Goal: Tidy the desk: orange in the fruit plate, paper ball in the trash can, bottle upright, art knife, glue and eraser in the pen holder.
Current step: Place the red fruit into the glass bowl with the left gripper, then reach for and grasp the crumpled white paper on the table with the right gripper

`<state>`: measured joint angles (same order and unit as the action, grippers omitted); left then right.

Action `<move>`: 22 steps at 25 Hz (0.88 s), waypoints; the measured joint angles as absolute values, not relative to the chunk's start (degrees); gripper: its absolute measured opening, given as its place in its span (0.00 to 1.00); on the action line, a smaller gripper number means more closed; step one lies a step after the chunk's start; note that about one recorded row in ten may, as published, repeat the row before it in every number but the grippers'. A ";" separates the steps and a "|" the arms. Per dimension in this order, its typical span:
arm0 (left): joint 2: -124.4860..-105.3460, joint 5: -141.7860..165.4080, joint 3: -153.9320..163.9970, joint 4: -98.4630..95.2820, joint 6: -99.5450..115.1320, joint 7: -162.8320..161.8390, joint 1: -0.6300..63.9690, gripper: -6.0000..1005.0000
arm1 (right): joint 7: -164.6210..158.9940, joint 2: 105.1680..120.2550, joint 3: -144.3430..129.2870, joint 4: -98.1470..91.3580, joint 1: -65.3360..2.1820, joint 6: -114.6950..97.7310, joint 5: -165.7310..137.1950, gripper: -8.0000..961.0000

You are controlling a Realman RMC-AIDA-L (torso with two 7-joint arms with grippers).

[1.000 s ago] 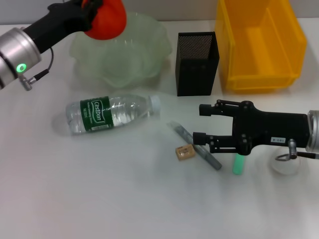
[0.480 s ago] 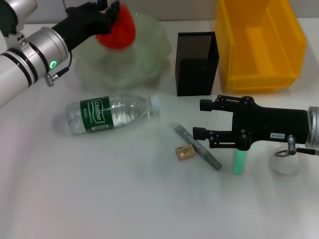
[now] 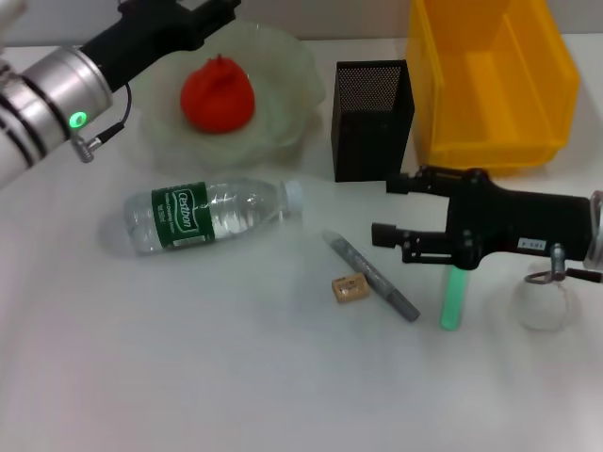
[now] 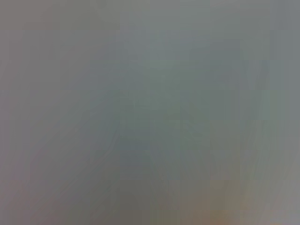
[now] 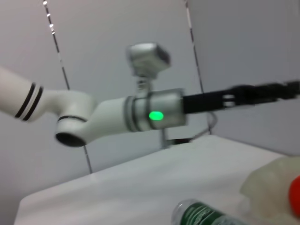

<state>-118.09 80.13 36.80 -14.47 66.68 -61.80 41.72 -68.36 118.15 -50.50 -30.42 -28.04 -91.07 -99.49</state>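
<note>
Left hand point(image 3: 193, 11) sits at the far rim of the fruit plate point(image 3: 283, 85), just beyond the orange point(image 3: 218, 94) — nothing is in its grip, and how far its fingers are spread cannot be told. Orange rests inside the fruit plate, apart from the hand, peak up. Left wrist view gives only a grey blur.

Right hand point(image 3: 396, 208) hovers low over the worktop point(image 3: 188, 358), jaws parted and holding nothing, one finger point(image 3: 407, 184) nearer the pen holder point(image 3: 372, 118), the other on the near side. Pen holder stands just beyond this hand; the trash can point(image 3: 490, 85) is beyond it too, further out to the robot's right, beside the pen holder.

Art knife point(image 3: 372, 275) — a grey stick — lies aslant on the worktop just in front of the right hand's fingertips, on the near side. Eraser point(image 3: 350, 288) lies just beside the knife, on the side away from the hand's wrist. Glue point(image 3: 453, 301), a pale green stick, lies under the right hand's body, its lower end pointing toward the robot.

Bottle point(image 3: 207, 215) lies on its side between the two hands, white cap toward the right hand, near the fruit plate. Paper ball point(image 3: 545, 306) lies under the right wrist.
</note>
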 joint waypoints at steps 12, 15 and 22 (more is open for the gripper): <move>-111.74 80.97 59.20 -28.26 95.78 -76.82 27.38 0.86 | -74.22 116.58 -47.31 -34.67 -28.28 -94.55 -99.69 0.79; -111.53 90.31 61.15 -27.88 99.19 -74.40 25.46 0.86 | -82.84 115.88 -47.73 -40.87 -28.82 -97.47 -101.08 0.79; -113.91 94.96 60.97 -27.51 97.53 -71.62 25.18 0.86 | -108.12 114.83 -47.76 -61.06 -33.58 -108.21 -115.56 0.78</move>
<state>-113.91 94.96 60.97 -27.51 97.53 -71.62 25.18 -108.12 114.83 -47.77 -61.06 -33.58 -108.21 -115.56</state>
